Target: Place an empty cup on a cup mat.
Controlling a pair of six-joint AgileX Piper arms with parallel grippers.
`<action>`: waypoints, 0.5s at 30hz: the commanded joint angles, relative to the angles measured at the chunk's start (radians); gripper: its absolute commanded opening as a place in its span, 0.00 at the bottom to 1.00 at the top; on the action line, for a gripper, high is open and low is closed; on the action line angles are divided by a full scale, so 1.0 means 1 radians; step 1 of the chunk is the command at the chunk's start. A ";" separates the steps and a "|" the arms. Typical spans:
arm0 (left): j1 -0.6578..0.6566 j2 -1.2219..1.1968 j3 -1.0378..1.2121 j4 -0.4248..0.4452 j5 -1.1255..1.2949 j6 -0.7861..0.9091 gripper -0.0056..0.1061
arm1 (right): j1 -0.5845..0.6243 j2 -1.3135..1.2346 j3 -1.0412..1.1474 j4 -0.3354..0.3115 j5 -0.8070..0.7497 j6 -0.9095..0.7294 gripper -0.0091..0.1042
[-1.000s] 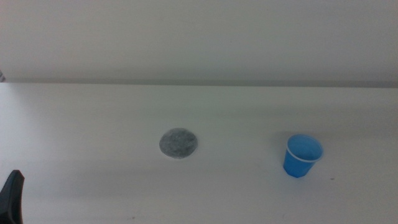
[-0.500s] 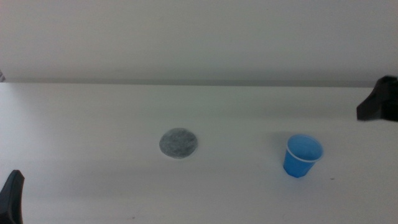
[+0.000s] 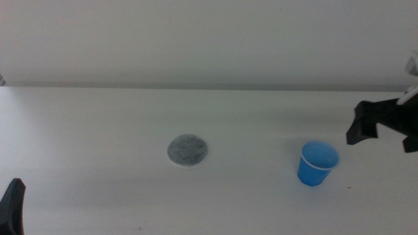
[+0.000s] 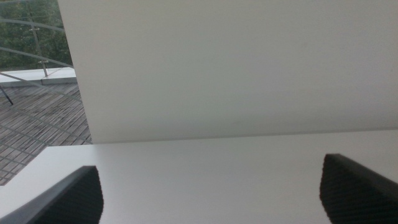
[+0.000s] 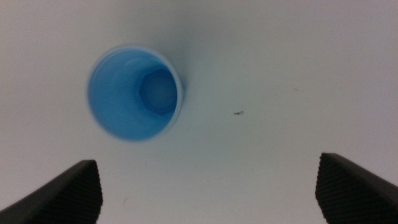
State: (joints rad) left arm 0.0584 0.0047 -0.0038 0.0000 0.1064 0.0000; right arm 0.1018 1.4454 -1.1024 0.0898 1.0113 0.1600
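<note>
The small blue cup (image 3: 318, 163) with a thin white rim stands upright and empty on the white table, right of centre. The grey round cup mat (image 3: 188, 150) lies flat to its left, apart from it. My right gripper (image 3: 385, 127) hangs in from the right edge, above and to the right of the cup, with its jaws open and empty. The right wrist view looks straight down into the cup (image 5: 135, 92), which lies ahead of the wide-apart jaws. My left gripper (image 3: 13, 207) waits at the bottom left corner, open and empty in its wrist view.
A white wall (image 3: 209, 39) rises behind the table's far edge. A small dark speck (image 5: 239, 112) lies on the table beside the cup.
My right gripper has come in from the right edge, moving left and lower toward the cup. The cup, the mat and the left gripper have not moved.
</note>
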 commanded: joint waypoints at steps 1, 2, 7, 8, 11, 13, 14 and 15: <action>-0.008 -0.040 0.041 0.000 -0.012 0.000 0.89 | 0.016 0.046 0.000 -0.013 -0.040 0.027 0.88; -0.008 -0.040 0.041 0.000 -0.012 0.000 0.89 | 0.021 0.060 0.000 -0.019 -0.054 0.036 0.88; -0.008 -0.040 0.041 0.000 -0.012 0.000 0.89 | 0.039 0.134 0.000 -0.020 -0.129 0.083 0.88; -0.008 -0.040 0.041 0.000 -0.012 0.000 0.89 | 0.042 0.145 0.000 -0.020 -0.138 0.086 0.88; -0.008 -0.040 0.041 0.000 -0.012 0.000 0.89 | 0.048 0.183 0.000 -0.030 -0.154 0.092 0.88; -0.008 -0.040 0.041 0.000 -0.012 0.000 0.89 | 0.052 0.208 0.000 -0.032 -0.172 0.094 0.88; -0.008 -0.040 0.041 0.000 -0.012 0.000 0.89 | 0.056 0.218 0.000 -0.032 -0.184 0.094 0.88; -0.008 -0.040 0.041 0.000 -0.012 0.000 0.89 | 0.060 0.231 0.000 -0.032 -0.195 0.094 0.88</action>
State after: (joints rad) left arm 0.0584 0.0047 -0.0038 0.0000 0.1064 0.0000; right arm 0.1531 1.6608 -1.1024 0.0702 0.8412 0.2498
